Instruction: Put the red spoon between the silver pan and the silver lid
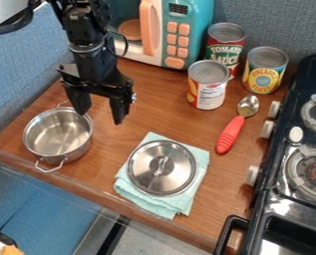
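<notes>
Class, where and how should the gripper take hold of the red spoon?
Probably by the thick handle of the spoon, from above, jaws closing across its width: it lies flat and slanted on the wood, with both long sides free, while the bowl is rounded.

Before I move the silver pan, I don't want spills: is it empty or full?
Empty. The silver pan stands upright with no lid on it, and its bare metal bottom shows.

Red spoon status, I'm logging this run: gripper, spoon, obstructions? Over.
Gripper open, empty, near the pan. Red spoon on the counter, not yet placed. Lid on teal cloth lies between spoon and target gap.
</notes>
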Controlling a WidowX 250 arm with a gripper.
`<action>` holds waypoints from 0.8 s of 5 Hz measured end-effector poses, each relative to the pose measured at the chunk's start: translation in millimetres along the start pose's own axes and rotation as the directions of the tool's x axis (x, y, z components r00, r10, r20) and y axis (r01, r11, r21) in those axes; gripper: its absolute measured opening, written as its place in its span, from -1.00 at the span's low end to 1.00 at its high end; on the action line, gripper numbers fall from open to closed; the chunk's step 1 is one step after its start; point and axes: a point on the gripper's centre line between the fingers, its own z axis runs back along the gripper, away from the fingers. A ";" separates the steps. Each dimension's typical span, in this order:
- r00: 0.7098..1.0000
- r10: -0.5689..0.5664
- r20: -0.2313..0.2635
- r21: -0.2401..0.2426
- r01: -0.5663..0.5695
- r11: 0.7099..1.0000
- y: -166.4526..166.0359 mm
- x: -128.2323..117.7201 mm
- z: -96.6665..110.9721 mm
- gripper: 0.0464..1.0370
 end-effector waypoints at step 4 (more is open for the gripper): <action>0.972 -0.235 0.009 -0.057 0.235 0.970 -147.9 55.7 -19.6 0.93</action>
